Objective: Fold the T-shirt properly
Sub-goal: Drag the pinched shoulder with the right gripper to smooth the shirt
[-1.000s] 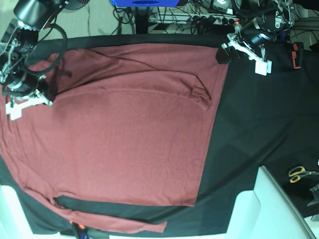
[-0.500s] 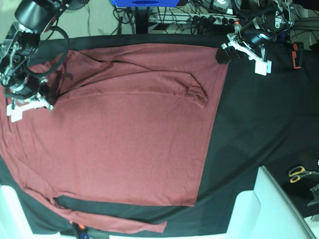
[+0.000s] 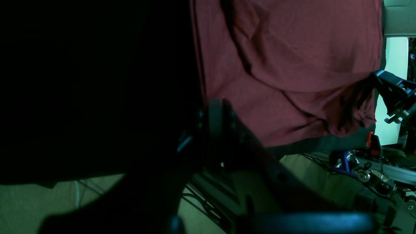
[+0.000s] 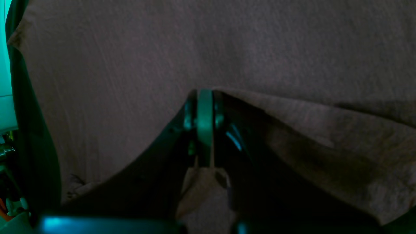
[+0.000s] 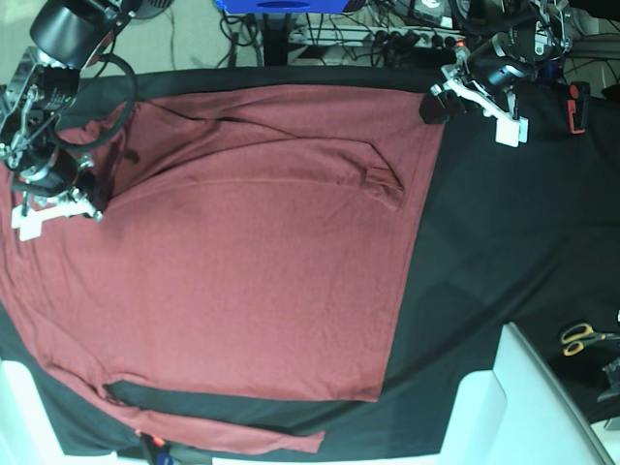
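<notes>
right gripper (image 4: 204,130): my jaws are pressed together, and a raised ridge of the plain dark-red soft knit T-shirt (image 5: 252,242) starts right at their tip; it looks pinched there, though I cannot see the cloth between the pads.

left gripper (image 5: 475,97): my other jaws are closed too, at the shirt's far corner toward 1 o'clock in the base view; whether cloth is caught in them I cannot tell, since that wrist view is mostly dark.

T-shirt: it lies spread over the black table cloth (image 5: 484,252), filling the left and middle, with a loose fold running from my right gripper at 9 o'clock across toward 2 o'clock, and a sleeve trailing along the near edge at 6 o'clock.

step in hand: I judge this as tugging at the loose fold to straighten the shirt before folding.

how to do it well: pull the loose fold out evenly, keep the cloth taut, and lay it down flat.

risk: the thin knit may slip from a closed tip or drag wrinkles along.

yellow-handled scissors (image 5: 581,337): well apart at 4 o'clock, out of the way.
</notes>
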Controlling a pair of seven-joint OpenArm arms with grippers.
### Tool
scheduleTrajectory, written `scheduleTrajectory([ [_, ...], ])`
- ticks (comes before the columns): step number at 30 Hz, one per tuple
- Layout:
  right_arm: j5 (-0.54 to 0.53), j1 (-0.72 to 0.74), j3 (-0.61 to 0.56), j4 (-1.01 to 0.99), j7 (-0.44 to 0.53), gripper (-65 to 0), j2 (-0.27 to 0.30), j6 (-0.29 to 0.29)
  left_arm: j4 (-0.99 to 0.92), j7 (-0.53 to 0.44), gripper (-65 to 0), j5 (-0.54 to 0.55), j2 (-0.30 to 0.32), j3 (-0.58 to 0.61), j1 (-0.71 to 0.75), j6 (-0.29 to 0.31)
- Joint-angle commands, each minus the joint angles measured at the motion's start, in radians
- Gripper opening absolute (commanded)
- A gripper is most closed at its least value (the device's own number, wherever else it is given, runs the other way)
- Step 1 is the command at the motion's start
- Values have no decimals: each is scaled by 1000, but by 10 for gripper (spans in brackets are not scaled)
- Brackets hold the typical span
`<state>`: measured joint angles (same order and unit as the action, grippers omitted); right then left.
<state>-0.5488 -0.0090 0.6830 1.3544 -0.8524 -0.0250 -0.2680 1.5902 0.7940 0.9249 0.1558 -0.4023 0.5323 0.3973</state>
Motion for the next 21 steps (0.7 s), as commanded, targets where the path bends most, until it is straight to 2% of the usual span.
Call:
scheduleTrajectory([
  [1,-20,16,2,15,18,-617,7,-1,12,-12,-650,20,11,-2,4,13],
  [2,-20,16,2,15,18,-578,7,-1,12,-12,-650,20,11,-2,4,13],
  [6,-23,16,4,26,20,-344,6,-3,12,-12,-650,20,11,-2,4,13],
  [7,-23,16,4,32,23,-312,6,-7,12,-12,-650,20,11,-2,4,13],
  [10,-61,-12,5,93,68,-311,6,-9,12,-12,-650,20,11,-2,4,13],
  [14,-100,-105,4,245,184,-330,9,-1,12,-12,-650,20,11,-2,4,13],
  [15,-100,-125,7,267,201,-344,12,9,12,-12,-650,20,11,-2,4,13],
  [17,-100,-153,45,270,223,-348,13,78,12,-12,-650,20,11,-4,4,13],
  [19,-100,-154,131,239,224,-324,12,135,12,-12,-650,20,11,-5,4,13],
  [21,-100,-147,214,167,224,-294,17,135,12,-12,-650,20,11,-2,4,13],
])
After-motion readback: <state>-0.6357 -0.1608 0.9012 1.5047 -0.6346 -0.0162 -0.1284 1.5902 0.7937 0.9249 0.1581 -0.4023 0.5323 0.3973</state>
